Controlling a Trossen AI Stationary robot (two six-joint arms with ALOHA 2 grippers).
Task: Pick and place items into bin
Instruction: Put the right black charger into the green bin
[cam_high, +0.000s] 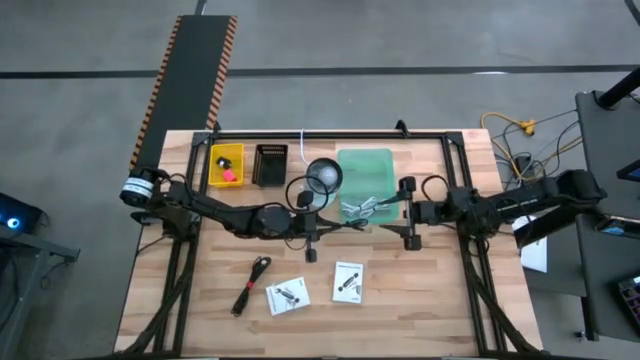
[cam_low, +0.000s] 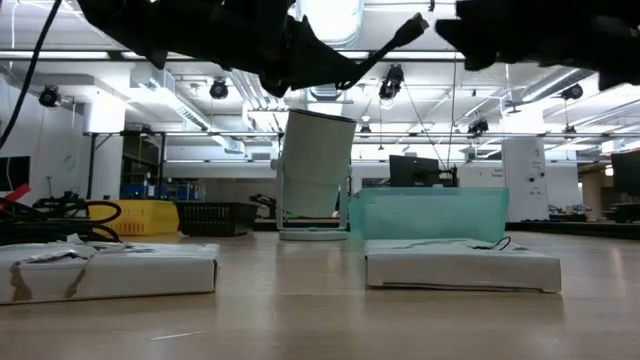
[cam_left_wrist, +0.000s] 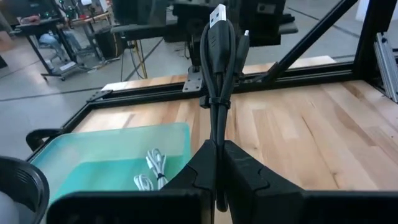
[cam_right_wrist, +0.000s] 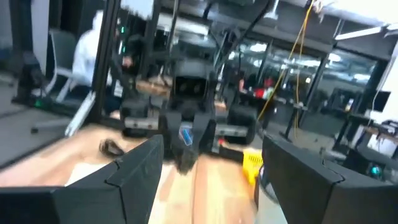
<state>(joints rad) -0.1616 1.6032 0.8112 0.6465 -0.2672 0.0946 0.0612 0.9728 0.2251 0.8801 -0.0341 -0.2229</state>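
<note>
Wooden surface (cam_high: 420, 300) under workshop lights, both of my arms reaching in over its middle. My left end effector (cam_left_wrist: 219, 163) is clamped tight on a bundled black cable (cam_left_wrist: 219, 62), its plug end standing up past my fingers, and I hold it just beside the green bin (cam_high: 365, 165), at the rim rather than over the inside. My right end effector (cam_right_wrist: 208, 155) hangs at the bin's other side with its fingers partly open and nothing between them.

Inside the bin, coiled white cables (cam_left_wrist: 152, 171) lie on the bottom, and the high view shows pale or silvery pieces (cam_high: 362, 207) at its near edge; I judge those to be placed. So part of the job looks done.

Left on the surface, nearer the front edge and well apart from the bin, are a second black cable (cam_high: 251, 284) and two white packets (cam_high: 288, 295) with black print, the other packet (cam_high: 348, 281) just beside the first. Those three, plus the cable in my grip, are what I count as outstanding.

To the left of the bin stand a round white cup (cam_high: 323, 176), a small black basket (cam_high: 270, 163) and a yellow tray (cam_high: 226, 157) with something red (cam_high: 229, 175) in it; whether those belong to the job I cannot tell.

My reckoning: somewhere near the middle, one drop imminent, three picks to go.
</note>
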